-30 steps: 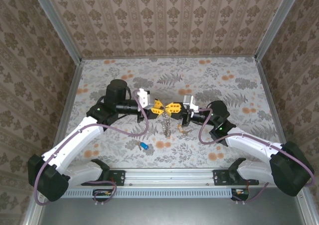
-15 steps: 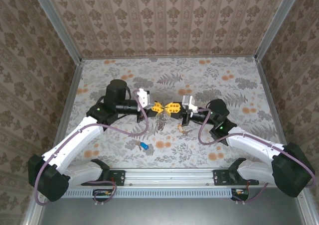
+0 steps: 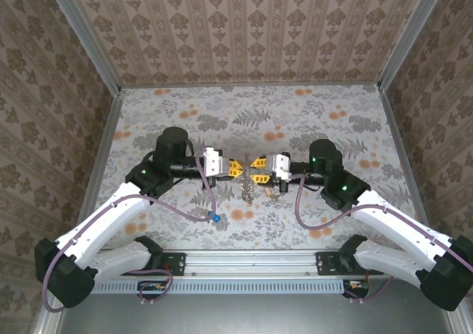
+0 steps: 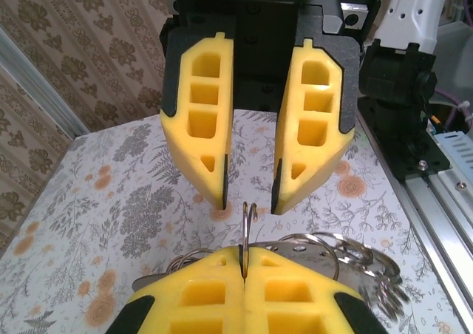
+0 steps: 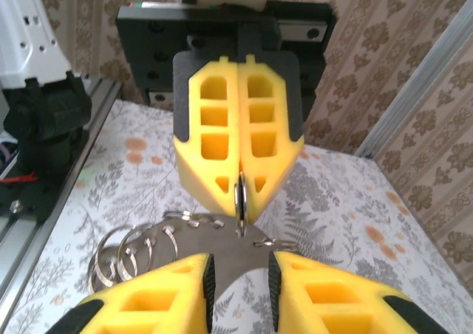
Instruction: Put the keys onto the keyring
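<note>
My left gripper (image 4: 244,254) is shut on a thin silver split ring (image 4: 247,216) of the keyring, which stands up between its pads. The ring hangs on a grey metal plate (image 5: 222,249) carrying several more rings (image 5: 122,256). Facing it, my right gripper (image 5: 236,267) is open, its fingers spread above the plate and not touching the held ring (image 5: 239,193). In the top view the grippers meet tip to tip, left (image 3: 235,170) and right (image 3: 256,170), with the ring bunch (image 3: 250,190) dangling below. The blue-headed key (image 3: 213,217) lies on the table near the left arm. A small tan piece (image 3: 273,195), possibly the yellow-orange key, lies under the right gripper.
The floral table (image 3: 340,120) is walled with patterned panels on three sides. A metal rail (image 3: 251,260) with both arm bases runs along the near edge. Purple cables (image 3: 199,201) loop down from each wrist.
Both grippers have shifted slightly toward the near edge and their wrists have turned. The ring bunch, drawn up half a second ago, hangs down again below the fingertips.
</note>
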Controlling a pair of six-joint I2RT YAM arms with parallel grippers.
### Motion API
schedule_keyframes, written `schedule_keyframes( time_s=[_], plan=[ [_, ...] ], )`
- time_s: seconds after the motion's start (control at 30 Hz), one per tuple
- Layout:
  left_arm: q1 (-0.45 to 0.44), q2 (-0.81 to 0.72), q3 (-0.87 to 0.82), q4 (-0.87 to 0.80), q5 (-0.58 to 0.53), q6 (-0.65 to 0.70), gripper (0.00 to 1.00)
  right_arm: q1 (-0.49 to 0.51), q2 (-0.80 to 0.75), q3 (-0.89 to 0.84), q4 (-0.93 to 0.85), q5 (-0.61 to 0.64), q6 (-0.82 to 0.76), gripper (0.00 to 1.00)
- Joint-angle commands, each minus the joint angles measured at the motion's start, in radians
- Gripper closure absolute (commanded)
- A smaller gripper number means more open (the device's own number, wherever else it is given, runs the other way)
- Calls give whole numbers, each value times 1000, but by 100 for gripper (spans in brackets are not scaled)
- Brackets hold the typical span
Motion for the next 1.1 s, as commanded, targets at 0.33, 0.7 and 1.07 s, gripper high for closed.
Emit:
schedule_keyframes(
  time_s=[0.33,0.7,1.07],
  plan=[
    [-15,33,81,-112,-163,31,100,-24,-31,6,-146,249,-85,60],
    [29,33,62,-202,-265,81,100,-150,188,158,-699,520,-456,55],
    [119,40,10,-215,-163,103,100,-178,469,193,-752,367,-517,53]
  ],
)
